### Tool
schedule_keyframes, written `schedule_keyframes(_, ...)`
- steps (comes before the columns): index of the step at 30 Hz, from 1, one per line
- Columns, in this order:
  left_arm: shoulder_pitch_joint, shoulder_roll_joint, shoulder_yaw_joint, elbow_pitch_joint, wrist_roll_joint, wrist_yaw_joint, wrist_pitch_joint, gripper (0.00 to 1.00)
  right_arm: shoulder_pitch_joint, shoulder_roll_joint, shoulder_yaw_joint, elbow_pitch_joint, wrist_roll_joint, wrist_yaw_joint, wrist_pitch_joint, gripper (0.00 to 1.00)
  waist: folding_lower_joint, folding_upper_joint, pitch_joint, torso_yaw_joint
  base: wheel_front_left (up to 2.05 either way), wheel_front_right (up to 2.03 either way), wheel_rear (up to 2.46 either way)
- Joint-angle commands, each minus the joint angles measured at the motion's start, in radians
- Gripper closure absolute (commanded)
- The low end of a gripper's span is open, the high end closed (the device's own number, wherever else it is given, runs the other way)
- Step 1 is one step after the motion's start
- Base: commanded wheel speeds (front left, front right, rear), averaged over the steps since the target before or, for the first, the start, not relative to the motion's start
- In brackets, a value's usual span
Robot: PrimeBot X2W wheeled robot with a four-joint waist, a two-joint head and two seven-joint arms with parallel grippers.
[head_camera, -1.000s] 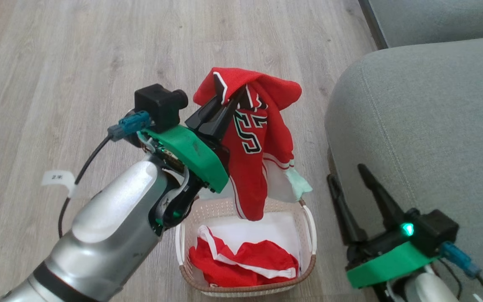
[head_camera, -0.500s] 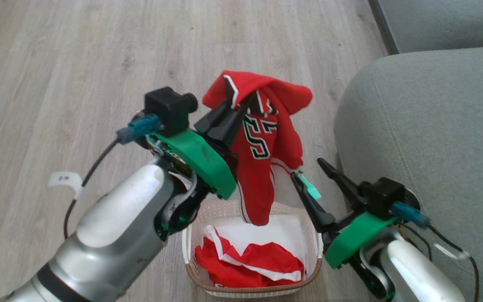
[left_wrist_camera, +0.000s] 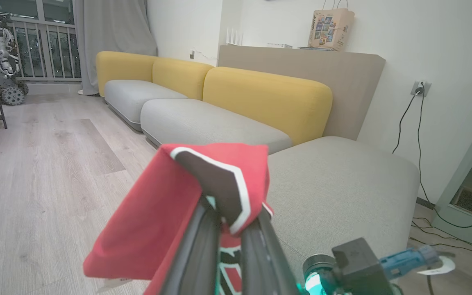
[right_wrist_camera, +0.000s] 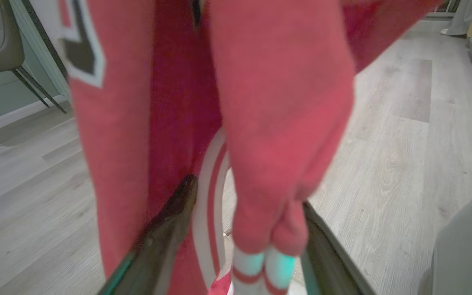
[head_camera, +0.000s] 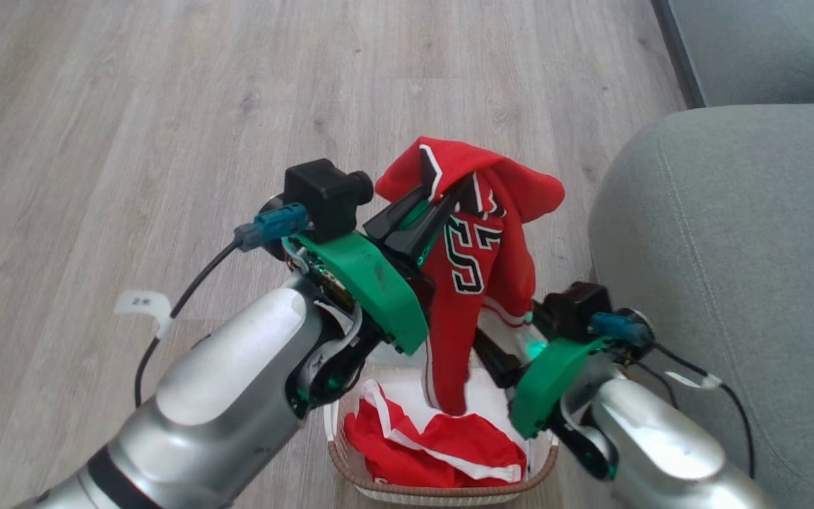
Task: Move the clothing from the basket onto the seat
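Jersey (head_camera: 474, 261) held clamped by left gripper (head_camera: 435, 201) above basket (head_camera: 442, 488); right gripper (right_wrist_camera: 246, 192) spread wide around its hem. Next move judged: hem pinched, then jersey carried to seat (head_camera: 732, 233) beside basket.

A jersey (head_camera: 478, 268) hangs from the pinching left claw (head_camera: 435, 205) directly above the basket (head_camera: 442, 489) on the floor (head_camera: 167, 106), where a second garment (head_camera: 442, 445) lies. The right claw (right_wrist_camera: 246, 192), spread, straddles the jersey's hanging hem. The seat (head_camera: 732, 247) stands just right of the basket.
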State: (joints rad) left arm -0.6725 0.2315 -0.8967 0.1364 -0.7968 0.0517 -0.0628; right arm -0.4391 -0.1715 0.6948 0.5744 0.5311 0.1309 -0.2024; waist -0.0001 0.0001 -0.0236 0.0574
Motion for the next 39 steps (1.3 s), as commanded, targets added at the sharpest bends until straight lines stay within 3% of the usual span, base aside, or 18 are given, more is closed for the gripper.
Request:
schedule_keyframes(1,-0.064,0.003,0.038,-0.035,-0.006,-0.002,-0.003,1.0,-0.048,0.019,0.016,-0.011,0.012,0.0,-0.016,0.0,0.0001,-0.0001,-0.001,0.003,0.0,0.0,0.0)
schedule_keyframes(7,-0.064,-0.001,0.034,-0.039,-0.011,-0.002,-0.002,1.0,-0.103,0.047,0.053,0.073,0.051,0.0,-0.048,0.0,0.0001,-0.0001,-0.003,0.01,0.0,0.0,0.0)
schedule_keyframes(8,-0.063,0.0,0.034,-0.039,-0.012,-0.002,-0.002,1.0,-0.108,0.05,0.054,0.082,0.055,0.0,-0.051,0.14,0.0001,-0.0001,-0.003,0.01,0.0,0.0,0.0)
schedule_keyframes(9,-0.062,0.0,0.034,-0.04,-0.013,-0.001,-0.003,1.0,-0.112,0.051,0.056,0.09,0.058,0.0,-0.054,0.65,0.0001,-0.0001,-0.003,0.011,0.0,0.0,0.0)
schedule_keyframes(10,-0.061,0.001,0.034,-0.04,-0.013,-0.001,-0.003,1.0,-0.116,0.051,0.057,0.095,0.058,0.0,-0.056,1.0,0.0001,-0.0001,-0.003,0.01,0.0,0.0,0.0)
schedule_keyframes(21,-0.043,0.022,0.038,-0.032,-0.019,0.008,-0.01,1.0,-0.074,0.028,-0.052,0.009,0.02,0.0,-0.059,1.0,0.0001,-0.0001,0.001,-0.012,0.0,0.0,0.0)
schedule_keyframes(30,-0.005,0.048,0.039,-0.026,-0.024,0.019,-0.021,1.0,0.016,-0.002,-0.236,-0.14,-0.048,0.0,-0.059,1.0,0.0001,-0.0001,0.003,-0.039,0.0,0.0,0.0)
schedule_keyframes(33,0.006,0.054,0.035,-0.025,-0.025,0.023,-0.02,0.53,0.04,-0.019,-0.295,-0.201,-0.073,0.0,-0.059,1.0,0.0001,-0.0001,0.005,-0.053,0.0,0.0,0.0)
schedule_keyframes(34,0.01,0.055,0.034,-0.024,-0.026,0.025,-0.019,0.0,0.047,-0.025,-0.313,-0.22,-0.08,0.0,-0.059,1.0,0.0001,-0.0001,0.005,-0.057,0.0,0.0,0.0)
schedule_keyframes(39,0.023,0.059,0.027,-0.022,-0.027,0.028,-0.018,0.0,0.067,-0.049,-0.385,-0.298,-0.098,0.0,-0.059,1.0,0.0001,-0.0001,0.008,-0.084,0.0,0.0,0.0)
